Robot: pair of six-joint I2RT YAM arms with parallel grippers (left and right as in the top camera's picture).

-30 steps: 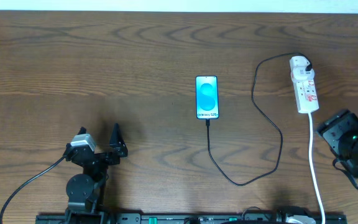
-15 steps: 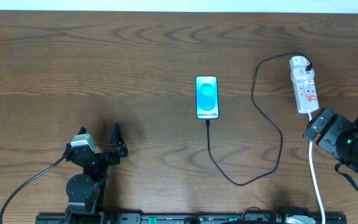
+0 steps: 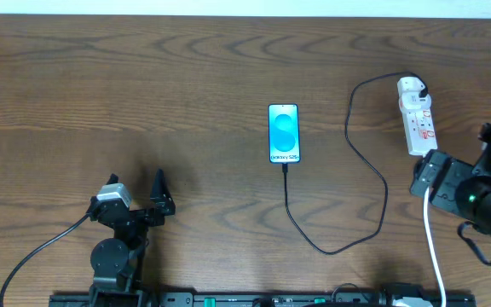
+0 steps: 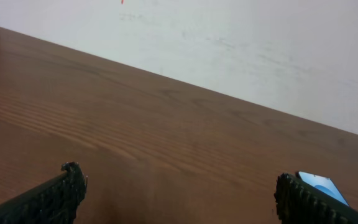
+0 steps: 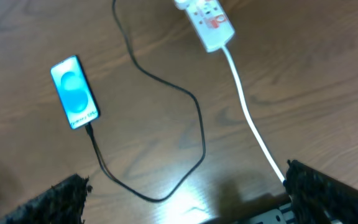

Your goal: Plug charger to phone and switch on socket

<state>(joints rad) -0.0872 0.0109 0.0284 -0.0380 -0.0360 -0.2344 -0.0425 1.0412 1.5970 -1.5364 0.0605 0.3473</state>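
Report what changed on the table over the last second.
The right gripper swung to its left, in from the table edge, and now sits over the thick white cord just below the socket. Its jaws are open and it holds nothing. The left gripper, the phone and the charger stayed as they were.

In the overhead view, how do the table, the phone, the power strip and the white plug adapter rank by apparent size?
1. table, by far the largest
2. phone and power strip: about alike, so not ranked
3. plug adapter, clearly the smallest
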